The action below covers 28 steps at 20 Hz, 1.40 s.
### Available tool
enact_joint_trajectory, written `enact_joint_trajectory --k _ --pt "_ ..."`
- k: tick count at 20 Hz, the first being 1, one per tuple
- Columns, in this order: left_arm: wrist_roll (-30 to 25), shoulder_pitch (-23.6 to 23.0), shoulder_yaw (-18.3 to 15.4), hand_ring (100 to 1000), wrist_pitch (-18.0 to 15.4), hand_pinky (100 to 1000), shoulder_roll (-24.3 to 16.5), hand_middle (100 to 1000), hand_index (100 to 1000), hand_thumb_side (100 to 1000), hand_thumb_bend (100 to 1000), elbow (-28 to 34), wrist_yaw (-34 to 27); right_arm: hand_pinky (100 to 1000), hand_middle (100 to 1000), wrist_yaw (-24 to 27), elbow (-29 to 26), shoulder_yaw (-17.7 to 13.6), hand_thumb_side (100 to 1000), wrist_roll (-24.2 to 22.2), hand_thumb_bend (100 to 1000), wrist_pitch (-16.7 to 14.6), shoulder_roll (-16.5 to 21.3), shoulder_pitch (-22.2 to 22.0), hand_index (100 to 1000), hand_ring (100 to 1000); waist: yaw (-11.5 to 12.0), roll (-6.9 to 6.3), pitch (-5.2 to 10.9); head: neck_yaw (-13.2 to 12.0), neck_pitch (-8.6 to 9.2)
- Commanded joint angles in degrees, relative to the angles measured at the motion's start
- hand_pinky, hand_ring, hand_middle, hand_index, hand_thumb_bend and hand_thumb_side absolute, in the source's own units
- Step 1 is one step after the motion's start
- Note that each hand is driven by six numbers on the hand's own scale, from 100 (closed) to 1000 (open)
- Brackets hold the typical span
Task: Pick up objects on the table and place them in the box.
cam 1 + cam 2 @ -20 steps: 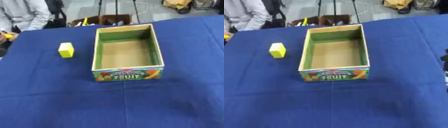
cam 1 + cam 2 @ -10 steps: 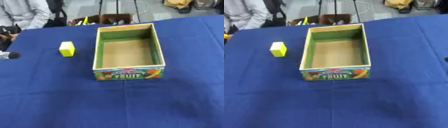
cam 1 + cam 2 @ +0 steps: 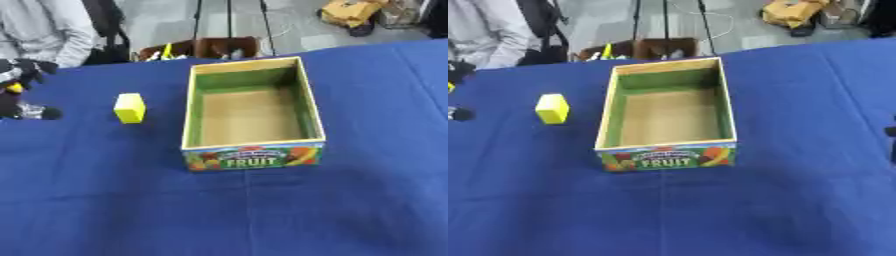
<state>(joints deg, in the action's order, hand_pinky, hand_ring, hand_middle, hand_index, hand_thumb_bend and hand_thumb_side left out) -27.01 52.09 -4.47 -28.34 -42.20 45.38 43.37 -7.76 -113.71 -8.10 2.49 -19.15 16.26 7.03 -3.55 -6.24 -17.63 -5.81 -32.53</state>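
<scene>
Left eye view shows the robot's left hand (image 3: pixel 19 90) now reaching in over the left edge of the blue-clothed table (image 3: pixel 262 210), further in than a second ago; whether its fingers are straight or curled I cannot tell. I judge the reach for the first pick has begun. The small yellow rectangular block (image 3: pixel 129 108) stands on the cloth between that hand and the open cardboard box with green inner walls and a fruit label (image 3: pixel 252 156), near the box's left wall but apart from it. The box is about square, label side nearest; it holds nothing. Only a dark sliver, perhaps the right hand (image 3: pixel 891 144), shows at the right edge.
</scene>
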Motion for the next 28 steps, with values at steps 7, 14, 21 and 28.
enact_joint_trajectory --k 7,14,21,28 --pt "3.51 5.34 -0.41 803 -1.18 685 2.18 881 994 687 838 -4.34 5.57 693 522 -0.62 -0.89 0.52 573 -0.97 210 -0.83 1.21 1.01 704 912 -2.02 -0.75 -0.57 -1.85 2.38" --pt "1.12 6.59 -0.55 810 -1.47 708 2.47 880 1000 607 898 -5.06 7.22 696 520 -1.53 -0.89 0.76 572 -1.33 220 -1.14 1.33 1.26 704 916 -3.16 -1.66 -1.61 -3.02 2.82" --pt "-1.27 7.18 -0.53 810 -1.13 715 1.99 866 993 592 808 -5.19 9.78 695 518 -2.02 -0.89 0.89 568 -1.39 223 -1.18 1.45 1.47 703 917 -3.90 -2.42 -2.02 -3.97 2.85" --pt "3.90 7.47 -1.25 806 1.01 708 1.94 871 968 641 747 -5.47 17.38 696 518 -2.40 -0.89 1.12 569 -1.65 228 -1.34 1.53 1.81 703 918 -4.75 -3.00 -2.60 -4.91 3.44"
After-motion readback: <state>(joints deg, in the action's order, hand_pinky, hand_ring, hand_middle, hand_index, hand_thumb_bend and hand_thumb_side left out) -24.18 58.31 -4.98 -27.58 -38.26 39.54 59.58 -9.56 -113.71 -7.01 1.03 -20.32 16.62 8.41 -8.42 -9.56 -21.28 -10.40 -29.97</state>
